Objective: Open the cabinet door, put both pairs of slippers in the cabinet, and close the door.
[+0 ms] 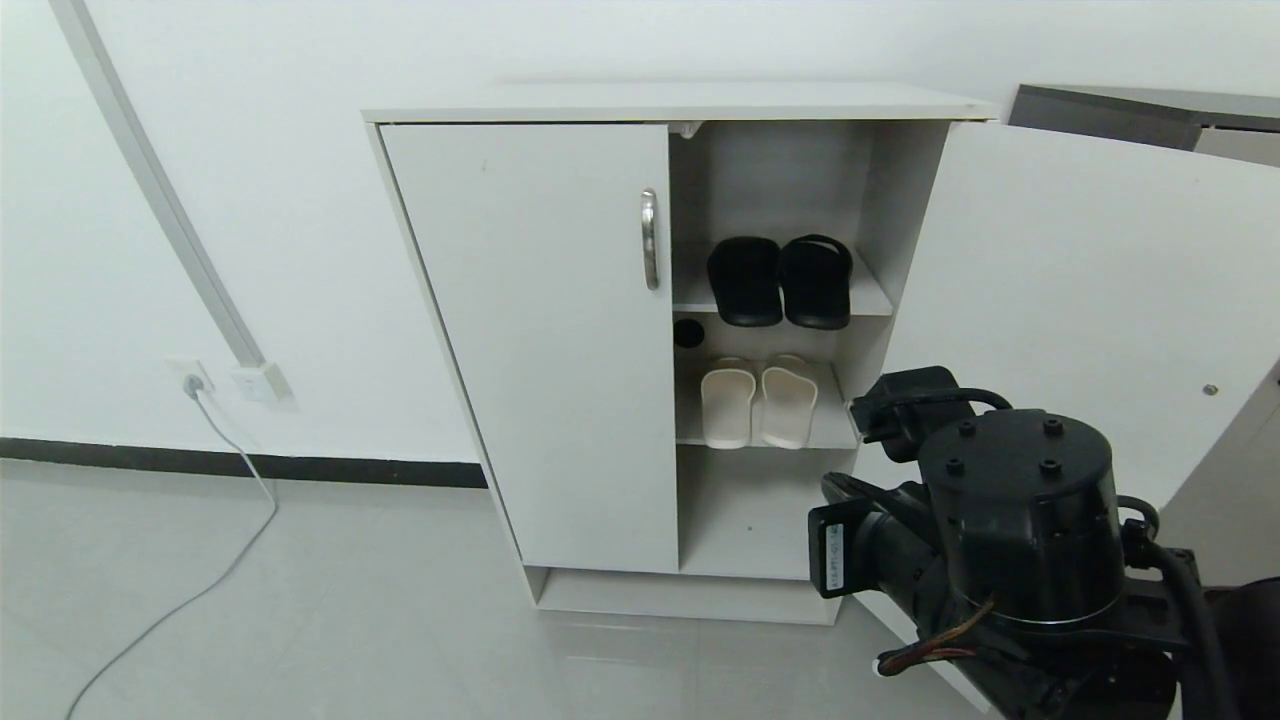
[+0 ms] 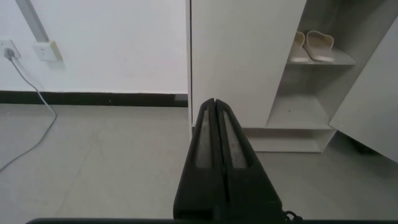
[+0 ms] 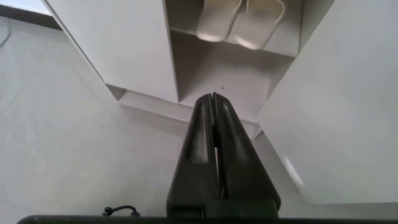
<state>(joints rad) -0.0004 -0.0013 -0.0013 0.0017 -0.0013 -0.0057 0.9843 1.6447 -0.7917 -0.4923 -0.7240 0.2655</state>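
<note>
- Bright, even indoor light falls across the plain white wall [image 1: 200, 150].
- The open compartment of the white wooden cabinet [image 1: 520, 330] lies in soft shade.
- The glossy grey tiled floor [image 1: 600, 660] carries a pale sheen.

Place: plain indoor room, home-like entry corner.
Furniture: white two-door laminate cabinet [image 1: 530, 340] against the wall.
Contents: black slide slippers [image 1: 780, 282] on one shelf, cream slide slippers [image 1: 758, 403] on the shelf below.
Floor: glossy pale grey tiles [image 1: 300, 620].
Wall: white painted wall [image 1: 250, 150], black skirting strip [image 1: 250, 465], white wall socket [image 1: 190, 380] with a grey cable [image 1: 240, 540] plugged in.
</note>
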